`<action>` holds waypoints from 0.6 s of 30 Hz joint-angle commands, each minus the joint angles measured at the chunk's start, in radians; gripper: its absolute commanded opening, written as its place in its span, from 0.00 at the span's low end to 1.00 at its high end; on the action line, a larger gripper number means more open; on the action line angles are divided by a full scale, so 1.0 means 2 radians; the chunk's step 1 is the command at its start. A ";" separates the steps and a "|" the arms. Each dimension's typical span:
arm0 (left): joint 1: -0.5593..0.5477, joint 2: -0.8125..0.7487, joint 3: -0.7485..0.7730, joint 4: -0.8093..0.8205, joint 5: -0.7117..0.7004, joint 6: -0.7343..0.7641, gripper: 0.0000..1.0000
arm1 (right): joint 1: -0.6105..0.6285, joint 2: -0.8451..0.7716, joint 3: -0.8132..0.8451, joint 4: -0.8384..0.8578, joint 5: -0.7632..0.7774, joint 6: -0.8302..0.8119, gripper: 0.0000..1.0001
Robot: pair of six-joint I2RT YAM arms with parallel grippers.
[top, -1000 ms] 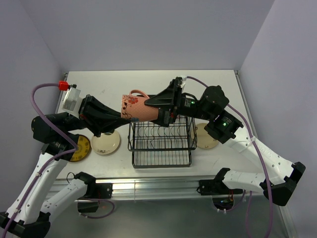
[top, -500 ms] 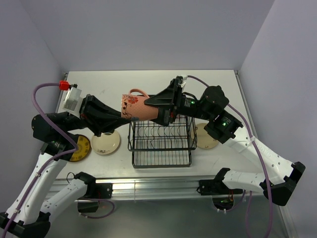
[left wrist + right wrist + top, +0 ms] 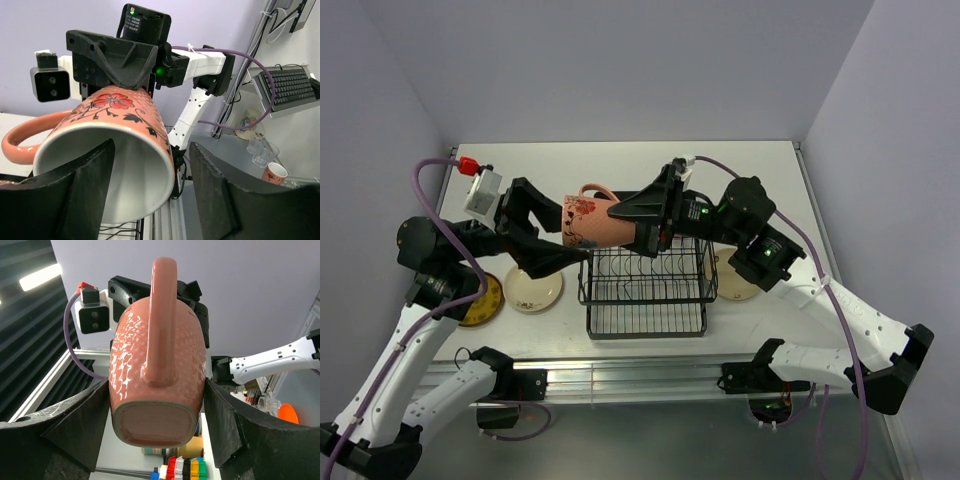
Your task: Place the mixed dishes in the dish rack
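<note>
A pinkish mug [image 3: 595,222] with a red flower pattern hangs on its side above the back left corner of the black wire dish rack [image 3: 646,334]. My right gripper [image 3: 638,225] is shut on its base end; in the right wrist view both pads press the sides of the mug [image 3: 157,360]. My left gripper [image 3: 552,232] is open at the mug's mouth. In the left wrist view one finger [image 3: 75,190] overlaps the white inside of the mug [image 3: 125,125], and the other finger [image 3: 220,190] stands clear of the rim.
A cream plate [image 3: 533,290] and a yellow patterned plate [image 3: 480,300] lie on the table left of the rack, under my left arm. Another cream plate [image 3: 740,280] lies right of the rack, partly under my right arm. Walls enclose the table on three sides.
My left gripper has opened and let go of the mug's rim, and the left wrist has moved slightly. The right gripper still holds the mug in the same place.
</note>
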 commanded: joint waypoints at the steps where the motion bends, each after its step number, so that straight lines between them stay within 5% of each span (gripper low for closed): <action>1: -0.002 -0.011 0.015 -0.010 -0.010 0.021 0.68 | 0.004 -0.020 0.008 0.053 0.015 -0.006 0.00; 2: -0.002 -0.011 0.016 -0.013 -0.013 0.025 0.83 | 0.004 -0.021 0.008 0.051 0.016 -0.009 0.00; 4: -0.002 -0.014 0.016 -0.024 -0.019 0.032 0.98 | 0.004 -0.021 0.008 0.051 0.017 -0.011 0.00; 18: 0.008 -0.029 0.033 -0.102 -0.074 0.087 0.99 | -0.007 -0.032 0.002 0.021 0.023 -0.029 0.00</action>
